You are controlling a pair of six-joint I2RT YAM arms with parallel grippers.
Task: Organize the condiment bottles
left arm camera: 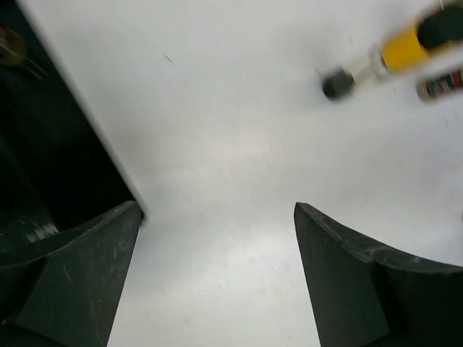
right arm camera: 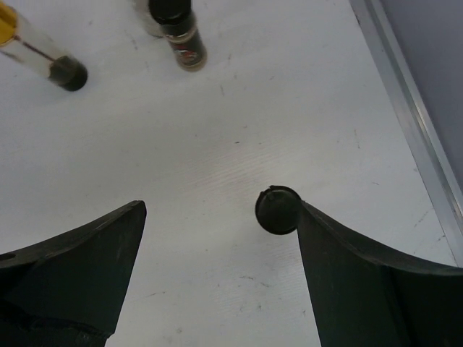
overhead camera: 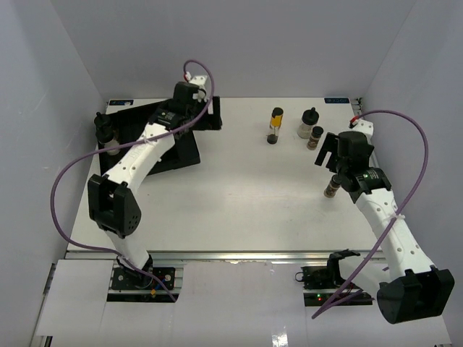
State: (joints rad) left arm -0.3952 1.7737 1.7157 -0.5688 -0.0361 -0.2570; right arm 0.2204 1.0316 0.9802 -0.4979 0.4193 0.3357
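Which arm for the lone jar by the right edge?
Right. The right hand hangs open over that jar, close beside one finger; the left hand is far off by the tray.

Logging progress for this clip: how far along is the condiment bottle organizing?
Done: one pale black-capped jar seems to stand at the black ribbed tray's left end, with a small brown jar near its right back corner. In hand: nothing; the left tool and right tool are open, the right beside a brown black-capped jar. Left: that jar, the slim yellow-banded bottle, a pale knob-capped jar and a small brown jar.
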